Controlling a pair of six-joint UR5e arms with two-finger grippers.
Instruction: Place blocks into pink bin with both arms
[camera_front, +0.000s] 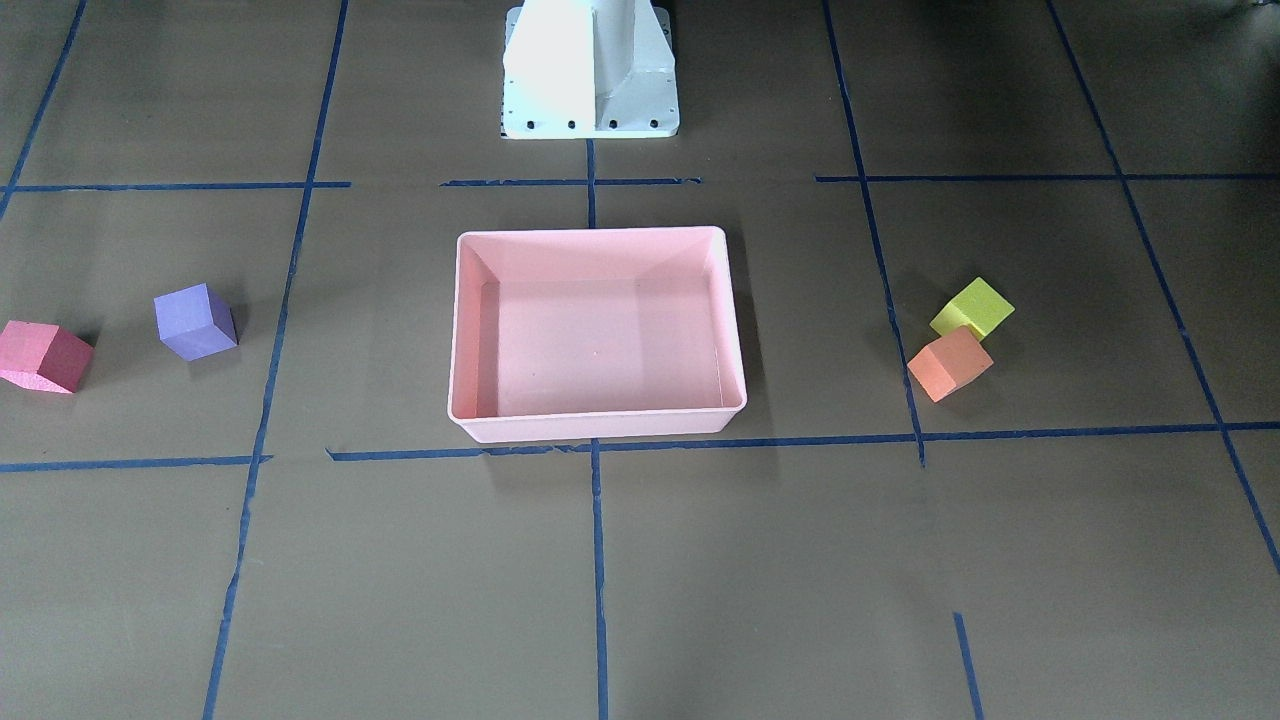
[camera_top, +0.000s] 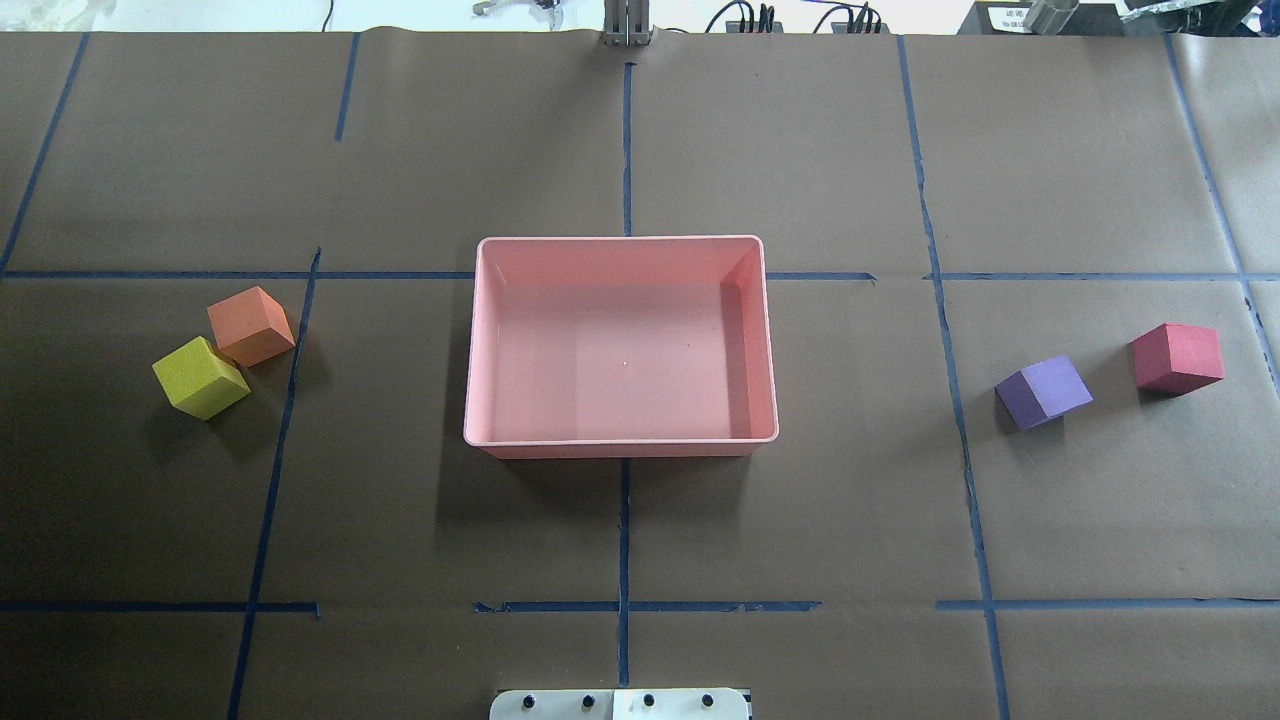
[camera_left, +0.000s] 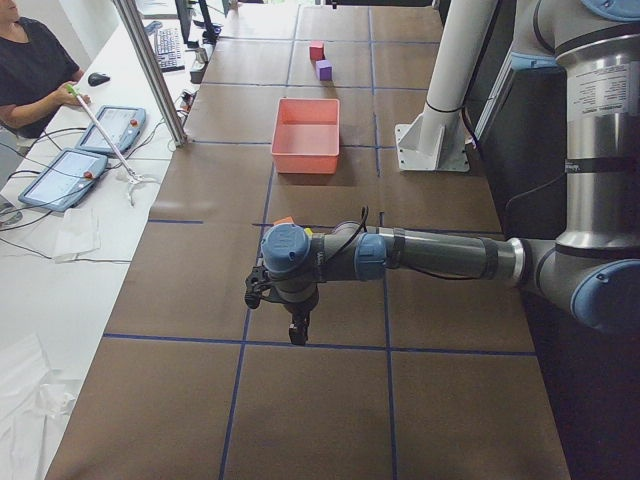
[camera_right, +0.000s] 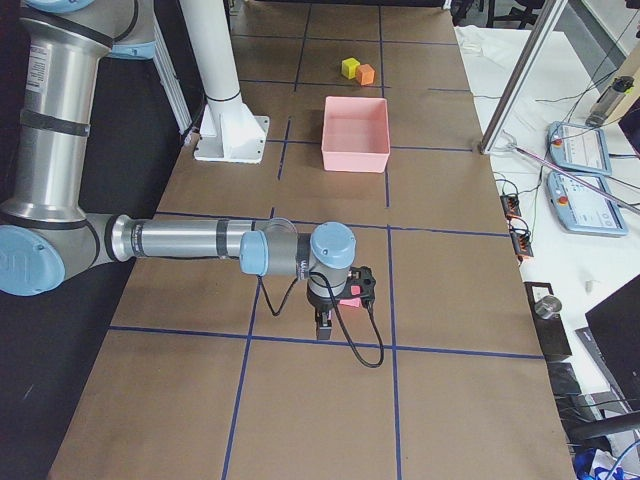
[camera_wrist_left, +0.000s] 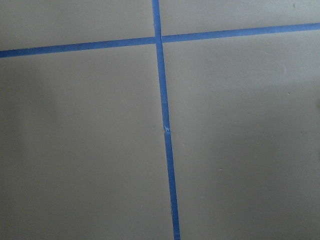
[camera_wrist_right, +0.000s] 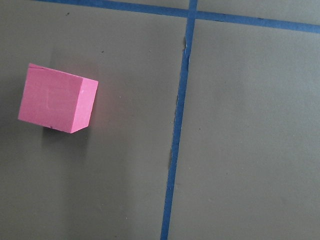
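The pink bin (camera_front: 600, 340) sits empty at the table's middle, also in the overhead view (camera_top: 620, 350). The yellow-green block (camera_top: 200, 377) and the orange block (camera_top: 250, 325) touch each other on the robot's left. The purple block (camera_top: 1043, 390) and the pink-red block (camera_top: 1178, 357) lie apart on its right. The left gripper (camera_left: 298, 330) hangs well above bare paper, short of the orange block; I cannot tell if it is open. The right gripper (camera_right: 324, 325) hangs beside the pink-red block (camera_wrist_right: 57, 98); I cannot tell its state either.
The white pedestal (camera_front: 590, 70) stands behind the bin. Blue tape lines (camera_top: 624, 530) cross the brown paper. An operator (camera_left: 30, 60) sits at a side bench with tablets (camera_left: 75, 175). A metal post (camera_left: 150, 70) stands at the table's edge.
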